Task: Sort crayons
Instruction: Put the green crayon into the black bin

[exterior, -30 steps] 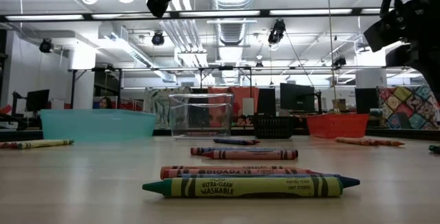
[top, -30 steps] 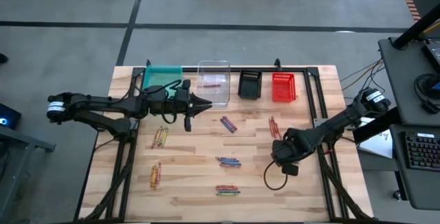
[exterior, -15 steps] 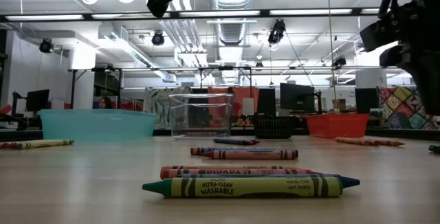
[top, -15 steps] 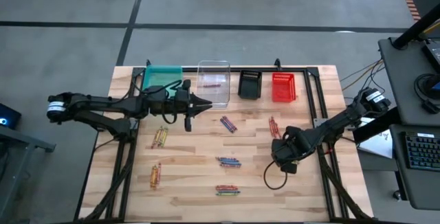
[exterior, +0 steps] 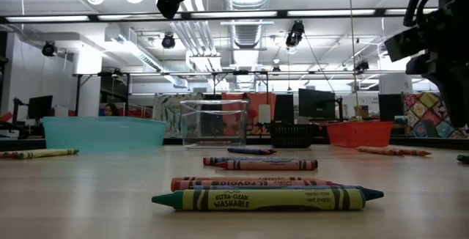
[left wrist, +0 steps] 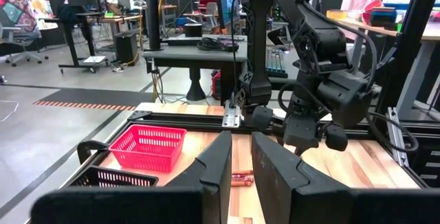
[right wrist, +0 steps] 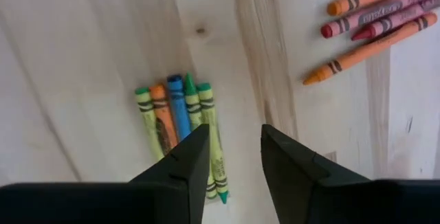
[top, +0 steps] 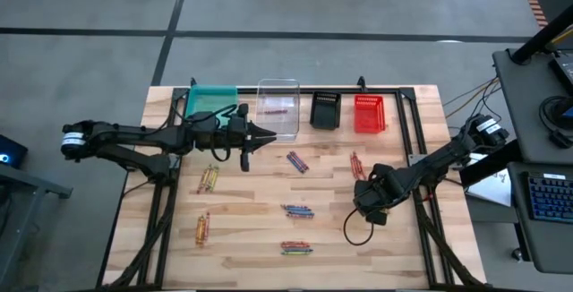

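Several crayon clusters (top: 298, 210) are spread across the table (top: 421, 238), its right and near margins left bare. 4 bins (top: 278, 106) line the far edge. Right gripper (top: 370, 204) is held above a crayon cluster, jaws parted, empty. Left gripper (top: 266, 133) is held near the bins, jaws narrowly apart, empty.

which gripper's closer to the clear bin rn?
Left. The left gripper sits at the clear bin's near edge; the right gripper hangs far off over the table's right side.
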You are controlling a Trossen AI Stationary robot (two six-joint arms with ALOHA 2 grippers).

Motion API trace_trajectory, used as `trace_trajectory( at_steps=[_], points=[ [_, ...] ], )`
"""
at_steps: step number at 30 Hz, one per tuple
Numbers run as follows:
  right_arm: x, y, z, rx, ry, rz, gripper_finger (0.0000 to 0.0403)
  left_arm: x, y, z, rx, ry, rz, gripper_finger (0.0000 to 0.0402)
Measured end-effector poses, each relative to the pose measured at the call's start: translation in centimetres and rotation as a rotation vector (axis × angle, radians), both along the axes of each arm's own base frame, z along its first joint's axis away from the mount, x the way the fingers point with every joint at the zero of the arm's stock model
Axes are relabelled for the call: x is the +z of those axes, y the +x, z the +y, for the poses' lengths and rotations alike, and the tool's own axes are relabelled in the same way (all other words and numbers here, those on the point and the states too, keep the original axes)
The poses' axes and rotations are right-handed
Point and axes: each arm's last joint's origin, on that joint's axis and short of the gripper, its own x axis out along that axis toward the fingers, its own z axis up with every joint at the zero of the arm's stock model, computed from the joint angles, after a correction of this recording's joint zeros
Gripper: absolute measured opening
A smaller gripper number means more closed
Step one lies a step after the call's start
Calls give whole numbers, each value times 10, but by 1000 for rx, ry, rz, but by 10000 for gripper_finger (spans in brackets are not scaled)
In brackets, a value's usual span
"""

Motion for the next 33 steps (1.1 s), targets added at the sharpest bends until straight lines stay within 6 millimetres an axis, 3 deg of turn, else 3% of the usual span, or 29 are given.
trace_trajectory(
  at_steps=[16,28,33],
  points=[
    [-28,-8,-3,1,35,-31,113,1,0,0,-1,19,2,39],
    [-44,-17,-8,1,34,-32,104,19,2,0,-1,47,-36,39],
    [-49,-20,-11,-3,27,-35,80,18,2,0,-1,47,-31,39]
  ],
)
